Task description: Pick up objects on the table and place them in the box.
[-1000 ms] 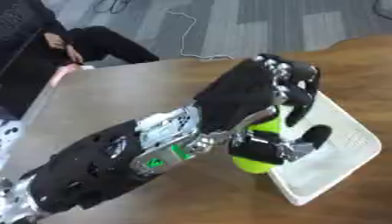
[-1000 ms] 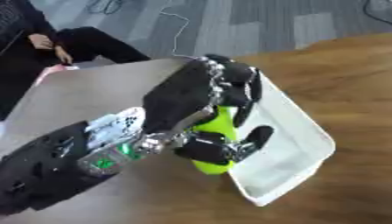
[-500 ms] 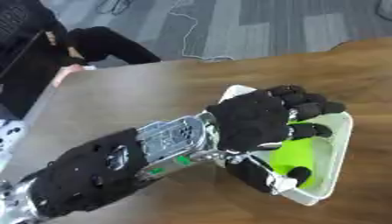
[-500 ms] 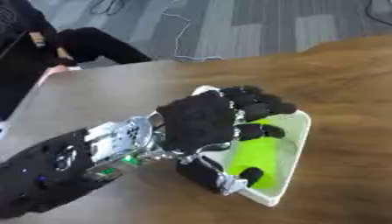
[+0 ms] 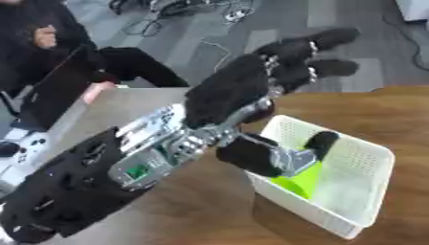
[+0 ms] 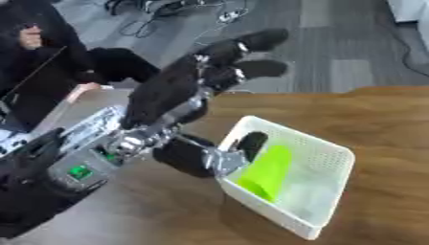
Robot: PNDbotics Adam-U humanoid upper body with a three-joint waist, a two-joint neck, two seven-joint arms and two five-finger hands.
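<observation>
L hand (image 5: 251, 86) is lifting off at frame centre, fingers now spread and straight, holding nothing; 0.5 s ago it was still draped over the green cylinder (image 6: 266, 171). Cyl. is now lying free inside the white box (image 6: 328, 155) at lower right of the desk (image 6: 385, 110), thumb tip just beside it. Looks like the drop is done; hand is clearing out. R hand isn't showing.

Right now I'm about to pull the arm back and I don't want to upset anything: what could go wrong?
The left hand is open above the white box, but its thumb reaches over the rim beside the green object. Withdrawing sideways might hook the wall and tip or drag the box. The box also sits askew, near the wooden table's far edge.
</observation>
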